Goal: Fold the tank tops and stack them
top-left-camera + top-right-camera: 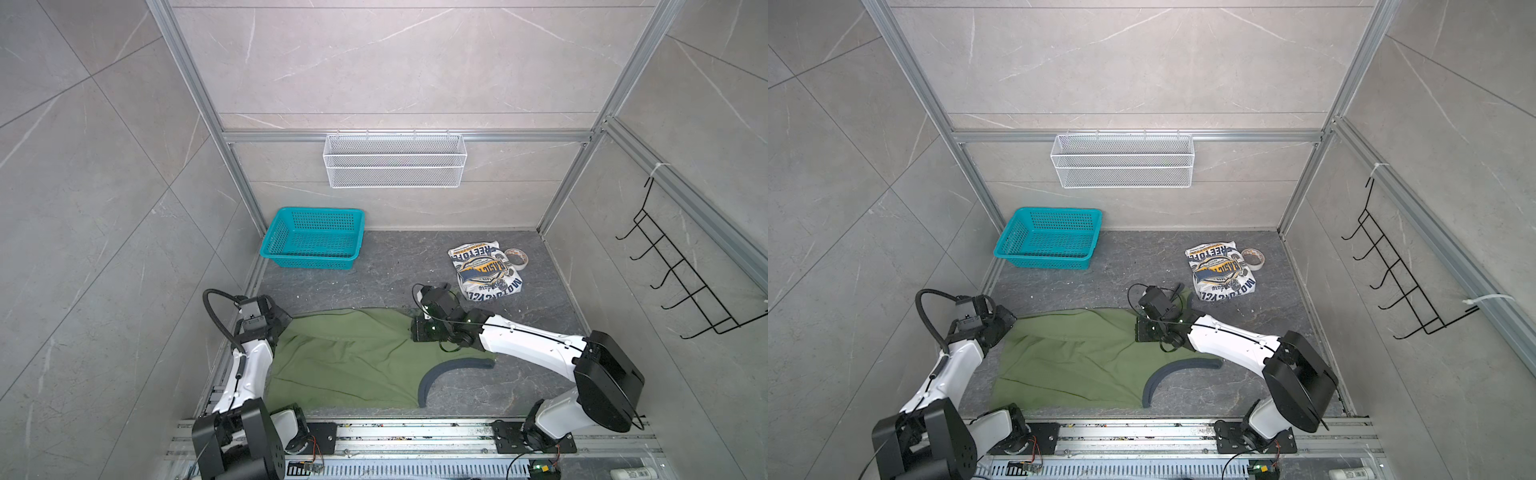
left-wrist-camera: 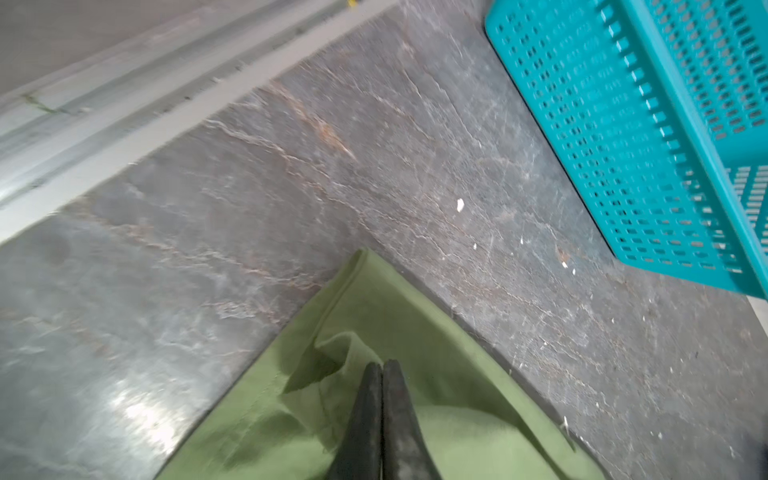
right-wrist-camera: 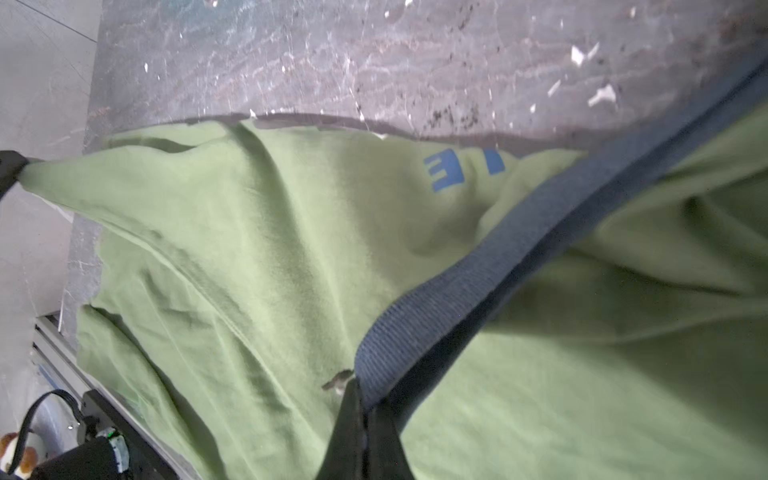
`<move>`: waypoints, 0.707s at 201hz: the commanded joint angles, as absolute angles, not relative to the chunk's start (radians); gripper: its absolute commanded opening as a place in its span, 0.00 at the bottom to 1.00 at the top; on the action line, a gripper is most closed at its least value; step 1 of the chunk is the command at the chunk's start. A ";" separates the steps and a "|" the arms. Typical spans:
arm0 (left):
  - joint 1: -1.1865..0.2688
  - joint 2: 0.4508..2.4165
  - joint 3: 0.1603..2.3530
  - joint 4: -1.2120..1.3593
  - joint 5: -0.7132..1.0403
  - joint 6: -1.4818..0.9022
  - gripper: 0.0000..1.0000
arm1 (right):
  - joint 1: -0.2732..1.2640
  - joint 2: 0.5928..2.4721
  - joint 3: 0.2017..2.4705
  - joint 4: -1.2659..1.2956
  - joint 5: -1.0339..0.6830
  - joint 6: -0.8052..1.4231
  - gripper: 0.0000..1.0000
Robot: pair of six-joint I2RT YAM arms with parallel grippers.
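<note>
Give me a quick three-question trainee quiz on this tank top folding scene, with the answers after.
1. True or false: the white tank top lies folded beside a tape roll.
2. The right gripper is shut on: A) the olive tank top at its navy trim; B) its bottom hem; C) nothing.
3. Which gripper pinches the olive top's corner nearest the teal basket?
Key: 1 true; 2 A; 3 the left gripper.

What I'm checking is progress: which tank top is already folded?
The white tank top, folded small with its print showing, beside the tape roll. The green tank top lies spread open in front, not yet folded.
</note>
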State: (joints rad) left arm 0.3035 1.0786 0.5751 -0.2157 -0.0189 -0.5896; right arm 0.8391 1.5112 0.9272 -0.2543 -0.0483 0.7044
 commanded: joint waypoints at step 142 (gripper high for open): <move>0.300 0.861 0.689 -0.428 -0.012 -0.680 0.46 | 0.738 1.406 1.010 -0.544 0.214 0.718 0.63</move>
